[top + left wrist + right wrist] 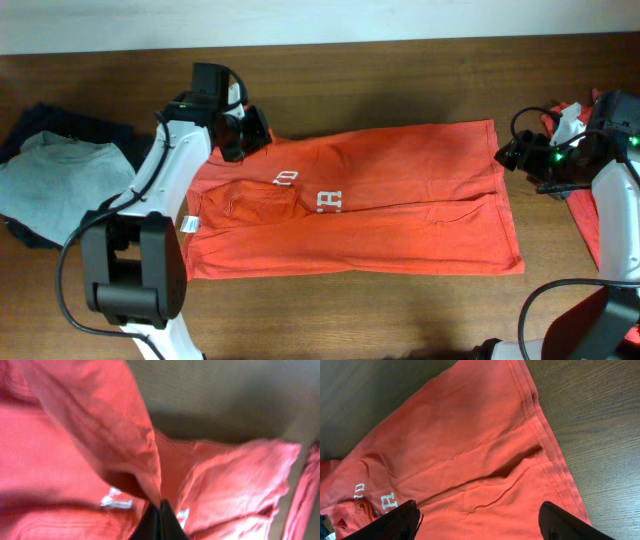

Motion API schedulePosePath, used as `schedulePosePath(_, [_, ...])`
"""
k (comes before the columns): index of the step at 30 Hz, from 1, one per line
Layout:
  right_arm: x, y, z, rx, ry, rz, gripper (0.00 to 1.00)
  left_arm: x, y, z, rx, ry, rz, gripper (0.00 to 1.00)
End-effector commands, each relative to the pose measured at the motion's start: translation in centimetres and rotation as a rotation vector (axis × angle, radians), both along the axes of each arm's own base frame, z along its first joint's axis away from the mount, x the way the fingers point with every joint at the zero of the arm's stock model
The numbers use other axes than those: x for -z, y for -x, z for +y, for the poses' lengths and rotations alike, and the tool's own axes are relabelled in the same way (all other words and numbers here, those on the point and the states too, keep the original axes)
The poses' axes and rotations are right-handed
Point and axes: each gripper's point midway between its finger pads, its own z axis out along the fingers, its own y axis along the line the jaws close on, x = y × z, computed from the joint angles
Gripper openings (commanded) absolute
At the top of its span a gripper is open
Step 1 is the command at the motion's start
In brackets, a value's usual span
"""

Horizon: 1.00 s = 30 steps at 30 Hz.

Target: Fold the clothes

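The orange-red T-shirt (380, 200) lies spread on the table with white lettering (330, 200) near its left middle and a small white tag (187, 224) at its left edge. My left gripper (238, 135) is at the shirt's upper left corner, shut on a lifted flap of the shirt (115, 435); its dark fingertips (159, 517) meet on the fabric. My right gripper (515, 157) hovers just off the shirt's upper right corner, open and empty. In the right wrist view its fingers (480, 522) spread wide over the shirt (470, 450) near the hem (540, 430).
A pale grey-blue tee (55, 180) lies on dark navy garments (60, 125) at the far left. More orange-red cloth (580, 215) lies under the right arm at the right edge. The wooden table (400, 70) surrounds the shirt.
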Motion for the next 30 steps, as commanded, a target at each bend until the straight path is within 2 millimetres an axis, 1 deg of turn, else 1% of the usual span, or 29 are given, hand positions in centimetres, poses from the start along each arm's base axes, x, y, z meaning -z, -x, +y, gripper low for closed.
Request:
schedulePosePath(1, [-0.8, -0.2, -0.3, -0.003, 0.023, -0.024, 0.81, -0.8, 1.6, -0.6, 0.033, -0.067, 0.015, 0.01])
schedulePosePath(5, [-0.8, -0.2, -0.3, -0.003, 0.023, -0.024, 0.81, 0.1, 3.5, -0.5, 0.041, -0.12, 0.088, 0.0])
schedulePosePath(12, [-0.8, -0.2, -0.3, -0.003, 0.023, -0.024, 0.81, 0.7, 6.3, -0.3, 0.054, -0.145, 0.203, 0.0])
schedulePosePath(17, [-0.8, -0.2, -0.3, -0.003, 0.023, -0.024, 0.81, 1.1, 8.6, -0.2, 0.008, -0.151, 0.322, 0.0])
schedulePosePath(21, [-0.8, -0.2, -0.3, -0.003, 0.023, -0.024, 0.81, 1.0, 10.0, -1.5, 0.035, -0.139, 0.365, 0.0])
schedulePosePath(22, [-0.8, -0.2, -0.3, -0.003, 0.023, -0.024, 0.81, 0.9, 10.5, -2.2, 0.039, -0.128, 0.379, 0.0])
schedulePosePath(26, [-0.8, -0.2, -0.3, -0.003, 0.022, -0.023, 0.81, 0.8, 11.3, -3.8, 0.084, -0.123, 0.384, 0.01])
schedulePosePath(30, [-0.8, -0.1, -0.3, -0.004, 0.022, -0.022, 0.81, 0.9, 11.6, -4.3, 0.099, -0.126, 0.383, 0.01])
